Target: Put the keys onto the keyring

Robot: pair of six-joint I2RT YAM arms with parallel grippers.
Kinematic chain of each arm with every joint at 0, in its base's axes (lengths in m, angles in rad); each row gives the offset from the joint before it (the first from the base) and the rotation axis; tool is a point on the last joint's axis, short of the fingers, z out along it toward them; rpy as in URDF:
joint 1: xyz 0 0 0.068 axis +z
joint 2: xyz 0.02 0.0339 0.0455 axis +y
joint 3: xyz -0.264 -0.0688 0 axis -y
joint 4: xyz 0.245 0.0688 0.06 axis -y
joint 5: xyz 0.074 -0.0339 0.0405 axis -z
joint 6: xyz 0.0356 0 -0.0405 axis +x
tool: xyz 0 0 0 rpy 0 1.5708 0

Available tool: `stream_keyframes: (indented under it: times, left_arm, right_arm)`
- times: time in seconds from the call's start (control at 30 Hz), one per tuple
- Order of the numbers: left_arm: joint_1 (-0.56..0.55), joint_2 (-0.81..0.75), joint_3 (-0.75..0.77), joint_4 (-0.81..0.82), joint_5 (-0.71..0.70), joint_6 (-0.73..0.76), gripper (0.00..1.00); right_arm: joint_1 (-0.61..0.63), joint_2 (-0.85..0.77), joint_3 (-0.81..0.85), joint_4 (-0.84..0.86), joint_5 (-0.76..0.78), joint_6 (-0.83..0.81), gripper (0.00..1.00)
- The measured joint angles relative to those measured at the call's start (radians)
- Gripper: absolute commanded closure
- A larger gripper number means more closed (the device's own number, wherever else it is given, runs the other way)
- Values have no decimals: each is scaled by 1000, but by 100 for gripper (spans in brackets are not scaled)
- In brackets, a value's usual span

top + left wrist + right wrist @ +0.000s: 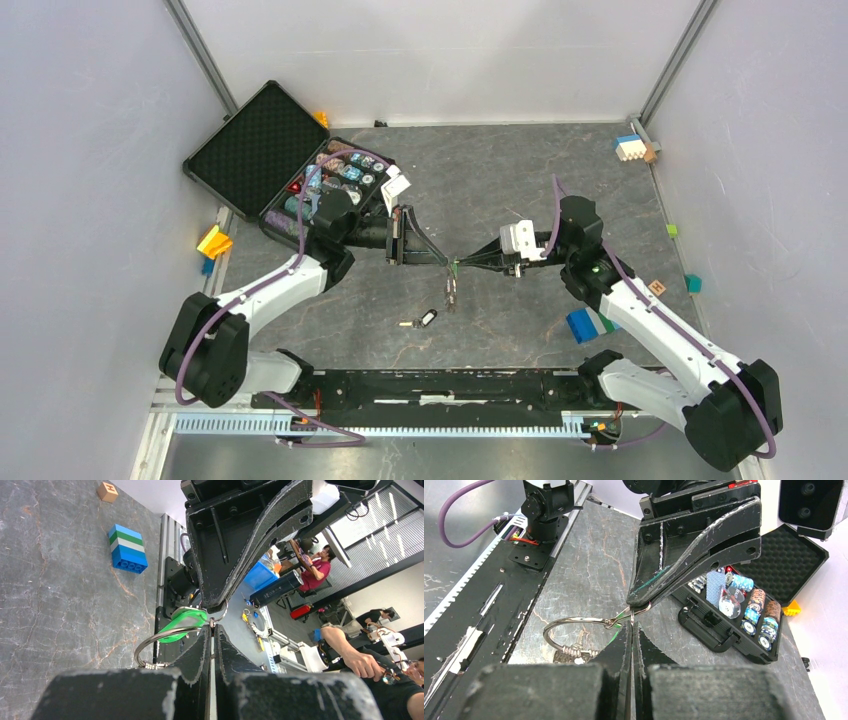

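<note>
Over the middle of the table my left gripper (446,262) (212,628) and right gripper (465,264) (631,625) meet tip to tip, both shut. The keyring (156,635) (571,618), a silver wire ring, runs into the left jaws, and its coiled end hangs below. The green-headed key (456,265) (182,622) sits right at the meeting tips. Its small link ring seems pinched by the right jaws, though the contact is partly hidden. On the table below lies the black-headed key (428,319), loose.
An open black case (262,150) (734,625) of poker chips stands at the back left. A blue-green block stack (585,325) (127,550) and a wooden cube (657,288) lie on the right. Yellow pieces (213,242) lie far left, and a white block (630,148) sits at the back right.
</note>
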Motion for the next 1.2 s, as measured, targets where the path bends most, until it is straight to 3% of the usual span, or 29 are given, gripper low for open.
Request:
stream_keyframes:
  times: [0.67, 1.2]
  left_arm:
    - [0, 13, -2, 31, -1, -20, 98]
    - [0, 27, -43, 165, 14, -95, 98]
  right_arm:
    - [19, 1, 0, 51, 14, 40, 100]
    - [19, 1, -5, 54, 21, 32, 100]
